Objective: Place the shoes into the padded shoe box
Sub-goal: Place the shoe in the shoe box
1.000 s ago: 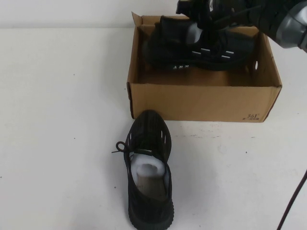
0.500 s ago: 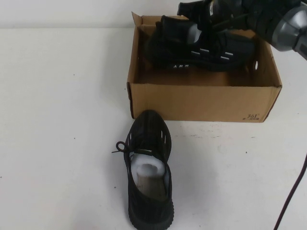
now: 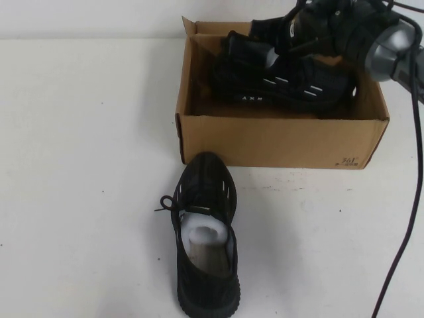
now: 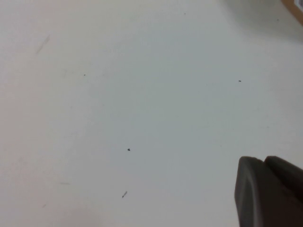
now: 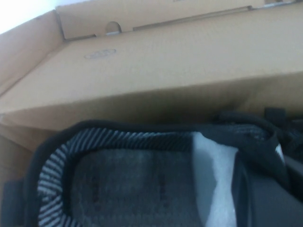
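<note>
Nearest, loose shoe (image 3: 205, 235): lower centre of high view, on white table (image 3: 86, 165), white stuffing showing.
Padded shoe box (image 3: 278, 140): upper right, brown.
Boxed shoe (image 3: 285, 83): inside, white dashes.
Right gripper (image 3: 291, 33): above box, clamped on boxed shoe.
Right wrist view only: grey striped lining (image 5: 52, 170).
Left gripper (image 4: 270, 194): over bare table, closure unclear.

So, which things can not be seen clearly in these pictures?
- Right gripper, over the shoe box in the high view: dark against the black sneaker, so its hold is unclear.
- Box floor and padding: hidden by that sneaker and the front wall.
- Left gripper: cut off by the left wrist view's edge, absent from the high view.
- Print on the box corner: too small to read.
- Second sneaker: heel cut by the edge.
</note>
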